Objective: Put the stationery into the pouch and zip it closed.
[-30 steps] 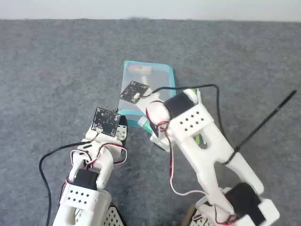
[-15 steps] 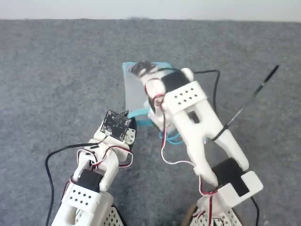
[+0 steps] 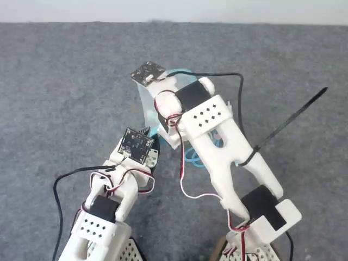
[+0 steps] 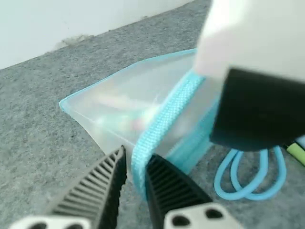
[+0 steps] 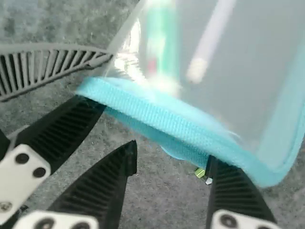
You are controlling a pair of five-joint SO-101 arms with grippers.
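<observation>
The translucent pouch (image 4: 125, 108) with teal edging is tilted up off the grey mat. My left gripper (image 4: 135, 177) is shut on its teal zipper band (image 4: 159, 123) at the near corner. My right gripper (image 5: 171, 191) is open, its black fingers (image 5: 108, 182) astride the same zipper band (image 5: 167, 125), close beside the left gripper's finger (image 5: 55, 131). A green pen (image 5: 161, 40) and a white stick (image 5: 209, 40) show through the pouch wall. In the high view the right arm (image 3: 209, 117) covers most of the pouch (image 3: 148, 106), with the left arm's wrist (image 3: 137, 145) just below it.
A blue cord loop (image 4: 249, 175) lies on the mat beside the pouch, also under the right arm (image 3: 193, 157). A green tip (image 4: 296, 152) lies next to it. A black cable tie (image 3: 293, 119) sticks out to the right. Grey mat (image 3: 65, 81) lies open to the left.
The right arm swung forward and left over the pouch, its wrist now at the far edge. The left gripper shifted right to the pouch's near corner, and the pouch tipped up.
</observation>
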